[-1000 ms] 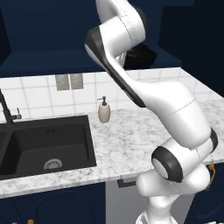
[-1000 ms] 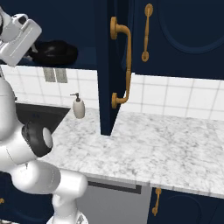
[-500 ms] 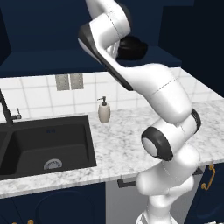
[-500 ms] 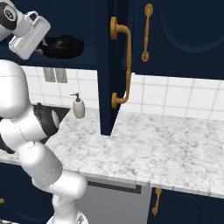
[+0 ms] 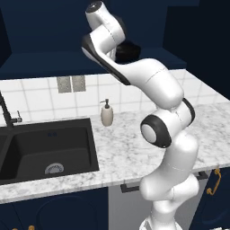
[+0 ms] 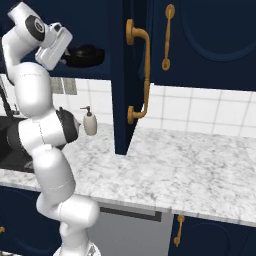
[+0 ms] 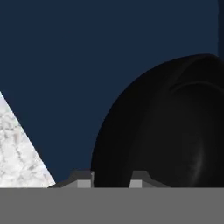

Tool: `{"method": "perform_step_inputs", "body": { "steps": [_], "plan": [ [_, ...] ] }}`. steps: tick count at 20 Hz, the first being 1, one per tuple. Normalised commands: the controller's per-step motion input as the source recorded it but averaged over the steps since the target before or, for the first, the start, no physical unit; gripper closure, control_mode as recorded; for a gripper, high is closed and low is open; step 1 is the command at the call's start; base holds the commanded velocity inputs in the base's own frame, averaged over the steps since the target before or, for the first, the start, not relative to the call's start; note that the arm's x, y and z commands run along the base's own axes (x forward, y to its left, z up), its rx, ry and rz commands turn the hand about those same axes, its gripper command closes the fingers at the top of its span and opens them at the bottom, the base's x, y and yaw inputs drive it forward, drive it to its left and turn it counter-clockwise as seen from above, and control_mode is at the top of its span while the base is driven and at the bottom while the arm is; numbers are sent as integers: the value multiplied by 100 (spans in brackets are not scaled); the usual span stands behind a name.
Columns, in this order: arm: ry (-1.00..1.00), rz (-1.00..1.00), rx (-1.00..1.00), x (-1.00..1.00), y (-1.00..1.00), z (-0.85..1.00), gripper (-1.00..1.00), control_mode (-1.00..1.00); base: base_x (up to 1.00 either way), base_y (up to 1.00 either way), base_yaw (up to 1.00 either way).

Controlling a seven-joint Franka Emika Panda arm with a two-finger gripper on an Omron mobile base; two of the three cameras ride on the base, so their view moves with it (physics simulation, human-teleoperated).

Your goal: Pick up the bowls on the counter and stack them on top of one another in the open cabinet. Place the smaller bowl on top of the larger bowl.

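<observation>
While the arm reaches up into the open cabinet (image 6: pixel 117 75), the end effector (image 7: pixel 111 180) is still open at the rim of a black bowl (image 7: pixel 166 127): in the hand view the two finger tips stand one on each side of the bowl's edge. From the left base view the bowl (image 5: pixel 128 50) appears at the navy shelf (image 5: pixel 67 60), partly hidden behind the wrist; from the right base view it (image 6: pixel 85 55) lies just beyond the end effector (image 6: pixel 65 56), close above the shelf. Whether it rests on the shelf or on a second bowl cannot be told. Below, the marble desk (image 5: pixel 126 148) carries a beige soap dispenser (image 5: pixel 106 113) beside the black sink (image 5: pixel 45 150). The cabinet door stands open, edge-on, with its curved brass handle (image 6: pixel 142 75) facing the right base camera.
</observation>
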Motion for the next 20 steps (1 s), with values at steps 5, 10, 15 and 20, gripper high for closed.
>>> {"method": "perform_step_inputs", "body": {
  "steps": [5, 10, 15, 20],
  "plan": [
    [0, 8, 0, 62, -12, -16, -100, -100, 0, 0, 0],
    [-18, 10, 0, -54, -12, 4, -100, -100, 0, 0, 0],
    [-30, 7, 0, -100, -3, -3, -100, -100, 0, 0, 0],
    [-19, 8, -1, -100, 0, -38, -100, -100, 0, 0, 0]
  ]
}}
